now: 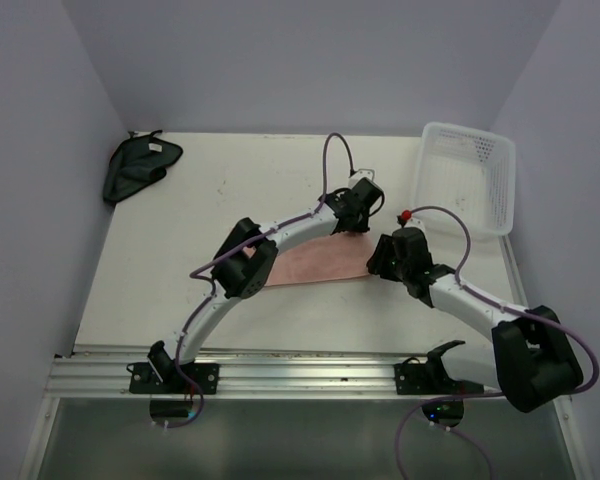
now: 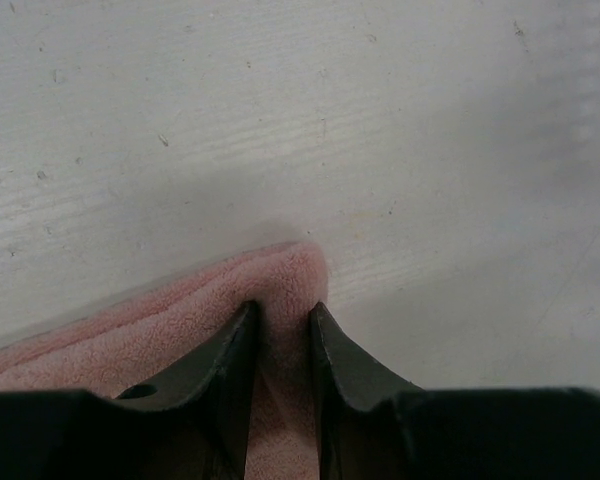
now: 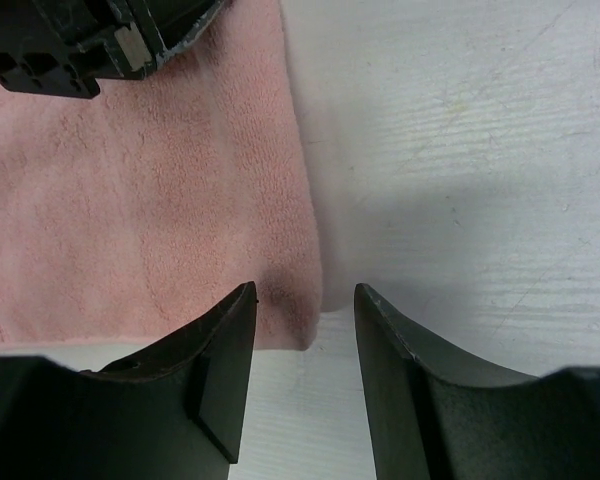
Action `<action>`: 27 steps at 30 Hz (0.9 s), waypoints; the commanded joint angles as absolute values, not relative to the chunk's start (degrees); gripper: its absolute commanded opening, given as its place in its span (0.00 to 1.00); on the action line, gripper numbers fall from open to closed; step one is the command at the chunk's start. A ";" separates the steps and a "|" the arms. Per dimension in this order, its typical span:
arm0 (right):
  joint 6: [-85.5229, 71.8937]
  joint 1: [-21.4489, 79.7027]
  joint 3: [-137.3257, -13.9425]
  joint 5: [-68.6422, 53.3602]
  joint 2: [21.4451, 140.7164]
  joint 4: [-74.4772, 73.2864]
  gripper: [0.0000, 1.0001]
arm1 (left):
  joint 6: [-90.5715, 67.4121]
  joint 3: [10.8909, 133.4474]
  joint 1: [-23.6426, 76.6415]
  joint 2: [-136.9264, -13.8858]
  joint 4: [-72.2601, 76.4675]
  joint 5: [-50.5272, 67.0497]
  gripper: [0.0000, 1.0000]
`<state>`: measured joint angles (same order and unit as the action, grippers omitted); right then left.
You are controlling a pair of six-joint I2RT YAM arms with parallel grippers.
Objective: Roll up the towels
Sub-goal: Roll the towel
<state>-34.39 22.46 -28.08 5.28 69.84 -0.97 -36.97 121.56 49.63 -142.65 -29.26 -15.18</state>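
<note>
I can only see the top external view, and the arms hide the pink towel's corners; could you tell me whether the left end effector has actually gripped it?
Observer: Yes. In the left wrist view the left end effector is closed on a corner of the pink towel, terry pinched between its fingers.
Operator: Thank you. And the right one?
Observer: The right end effector is open, straddling the towel's side edge near its corner: one finger over cloth, the other over bare table.
Operator: Has any rolling begun there?
Observer: No; in the right wrist view the towel lies flat right up to that edge.
</note>
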 commanded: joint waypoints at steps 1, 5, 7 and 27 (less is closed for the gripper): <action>-33.49 22.59 -28.74 7.03 69.78 2.46 0.48 | -38.41 117.86 50.80 -141.42 -31.20 -11.34 0.29; -33.22 22.59 -28.30 7.91 74.08 6.67 0.39 | -38.15 116.98 50.80 -140.54 -30.41 -11.43 0.29; -32.78 22.85 -27.86 6.68 76.55 8.95 0.39 | -37.88 117.07 50.89 -140.27 -30.24 -11.43 0.29; -24.88 33.57 -28.47 21.52 72.69 1.77 0.00 | -34.72 115.84 48.69 -136.06 -28.57 -12.13 0.30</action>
